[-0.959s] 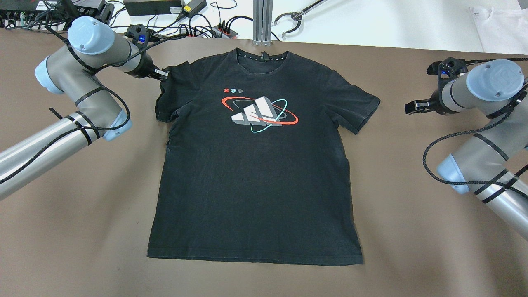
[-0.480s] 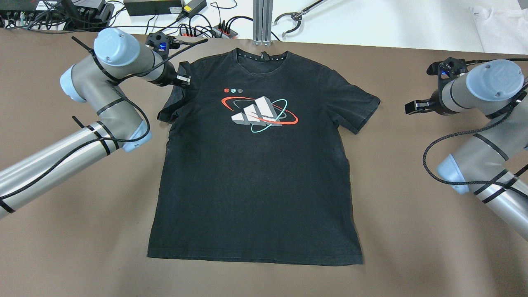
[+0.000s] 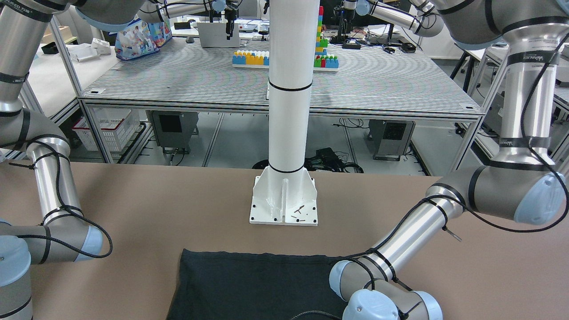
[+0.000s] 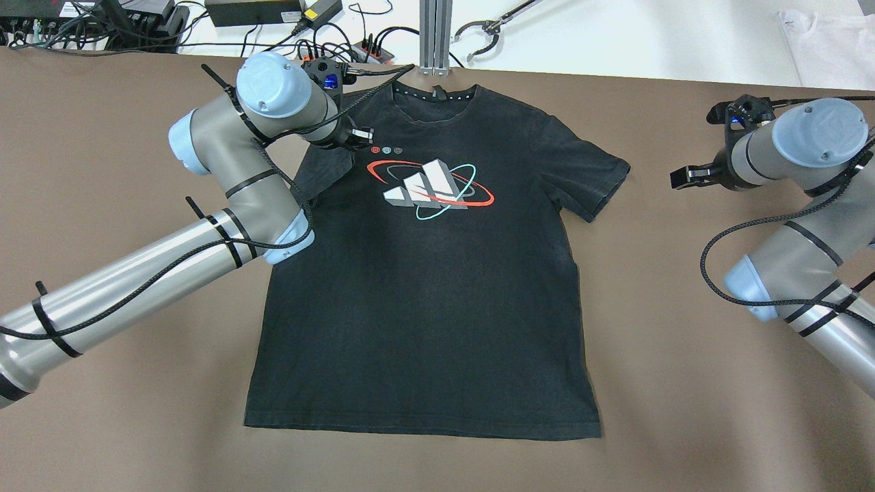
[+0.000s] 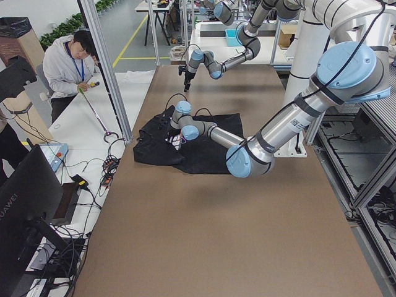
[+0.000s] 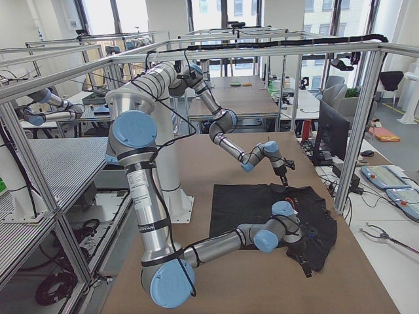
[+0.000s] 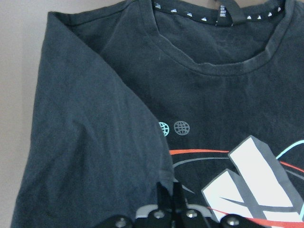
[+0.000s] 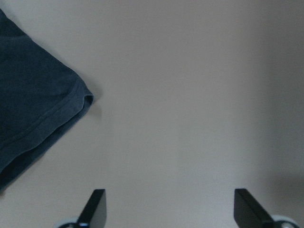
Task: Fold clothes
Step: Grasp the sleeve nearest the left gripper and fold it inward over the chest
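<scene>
The clothes are one black T-shirt (image 4: 424,307) with a red, white and teal logo, lying face up on the brown table (image 4: 137,424). My left gripper (image 4: 362,134) is shut on the edge of the shirt's left sleeve (image 4: 320,171) and holds it folded inward over the chest beside the logo. In the left wrist view its fingertips (image 7: 168,192) pinch the sleeve hem. My right gripper (image 4: 680,176) is open, off to the right of the other sleeve (image 4: 595,178). The right wrist view shows that sleeve's corner (image 8: 38,109) at left, with bare table between the fingers (image 8: 95,206).
Cables and power strips (image 4: 307,41) and an aluminium post (image 4: 435,34) line the table's far edge. A white cloth (image 4: 827,41) lies at the far right. The white pole base (image 3: 284,200) stands beyond the shirt's hem (image 3: 249,266). A person (image 5: 68,62) sits at a side desk.
My left arm has swung right, carrying the left sleeve from the shirt's outer edge inward over the chest. The right arm has not moved.
</scene>
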`<state>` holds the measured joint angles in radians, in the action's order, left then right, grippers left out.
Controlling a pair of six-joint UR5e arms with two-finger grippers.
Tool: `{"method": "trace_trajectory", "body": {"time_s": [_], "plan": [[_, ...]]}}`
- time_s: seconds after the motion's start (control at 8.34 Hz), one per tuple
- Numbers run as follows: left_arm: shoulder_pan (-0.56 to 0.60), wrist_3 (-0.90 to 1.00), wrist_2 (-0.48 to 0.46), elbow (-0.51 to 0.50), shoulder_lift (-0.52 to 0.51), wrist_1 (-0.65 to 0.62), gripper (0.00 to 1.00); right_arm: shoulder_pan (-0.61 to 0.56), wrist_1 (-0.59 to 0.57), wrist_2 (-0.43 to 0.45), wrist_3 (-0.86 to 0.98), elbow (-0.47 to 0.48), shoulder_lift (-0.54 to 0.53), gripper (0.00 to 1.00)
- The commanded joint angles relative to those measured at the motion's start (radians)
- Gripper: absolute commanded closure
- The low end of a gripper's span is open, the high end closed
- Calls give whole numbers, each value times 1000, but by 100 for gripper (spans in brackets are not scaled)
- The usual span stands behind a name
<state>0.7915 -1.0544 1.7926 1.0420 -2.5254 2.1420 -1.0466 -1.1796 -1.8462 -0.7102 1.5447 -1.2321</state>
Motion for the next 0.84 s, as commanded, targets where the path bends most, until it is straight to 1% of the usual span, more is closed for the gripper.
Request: {"method": "trace_trajectory", "body": {"time_s": [0.0,0.12,0.24,0.36,0.6,0.72], "plan": [[-43,-27,-73,-2,-10,-8,100,5,0,1,0,-1,0,5],[-41,-13,-72,-2,-7,-7,100,7,0,1,2,-1,0,5],[-37,-9,-71,0,-7,-5,34,8,0,1,0,-1,0,5],[-38,-30,-71,9,-7,4,0,11,0,1,2,-1,2,5],[-34,-33,-59,21,-15,4,0,14,0,1,2,-12,9,5],[-35,-35,-61,21,-13,4,0,34,55,5,2,-43,14,5]]}}
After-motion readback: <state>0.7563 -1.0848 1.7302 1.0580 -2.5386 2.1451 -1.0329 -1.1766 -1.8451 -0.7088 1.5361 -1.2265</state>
